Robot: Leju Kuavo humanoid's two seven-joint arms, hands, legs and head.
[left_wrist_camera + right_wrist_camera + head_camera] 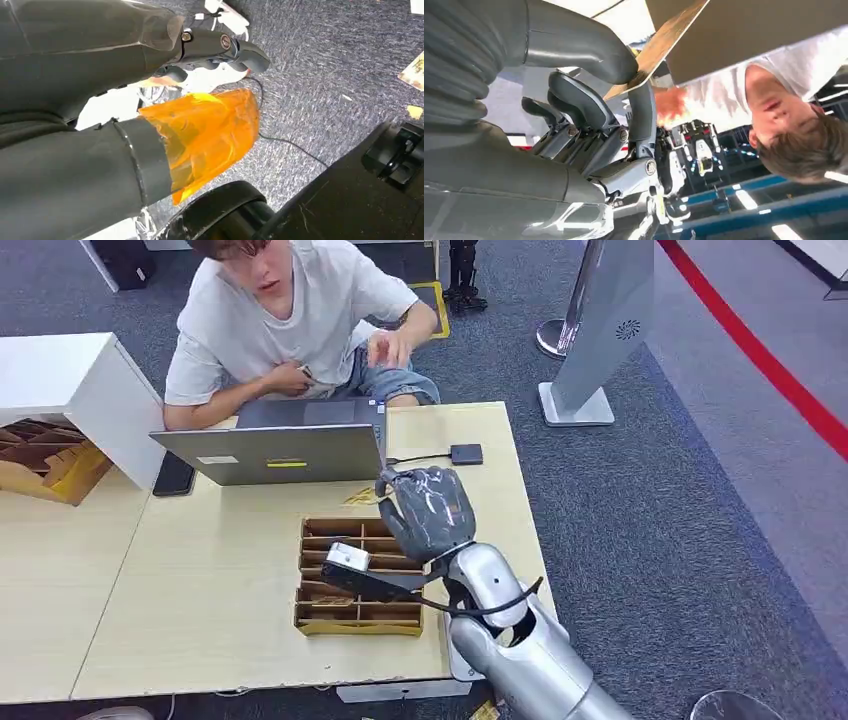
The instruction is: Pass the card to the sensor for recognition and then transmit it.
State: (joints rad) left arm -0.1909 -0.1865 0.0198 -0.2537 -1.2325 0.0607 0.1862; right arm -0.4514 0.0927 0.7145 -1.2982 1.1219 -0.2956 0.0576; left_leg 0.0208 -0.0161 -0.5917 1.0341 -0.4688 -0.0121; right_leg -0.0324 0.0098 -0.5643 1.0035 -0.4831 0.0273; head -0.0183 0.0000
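Right hand pinches the card — raised beside the laptop

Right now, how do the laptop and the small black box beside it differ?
The laptop is large, grey and open; the black box is small, flat and dark. The laptop stands in front of the person; the box lies toward the table's right edge. Both rest on the table.

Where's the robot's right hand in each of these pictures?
Head view: right hand mid-picture, over the table, beside the laptop.
Left wrist view: aimed at carpet instead.
Right wrist view: left half, pinching a card.
Shared landmark: the person in white.
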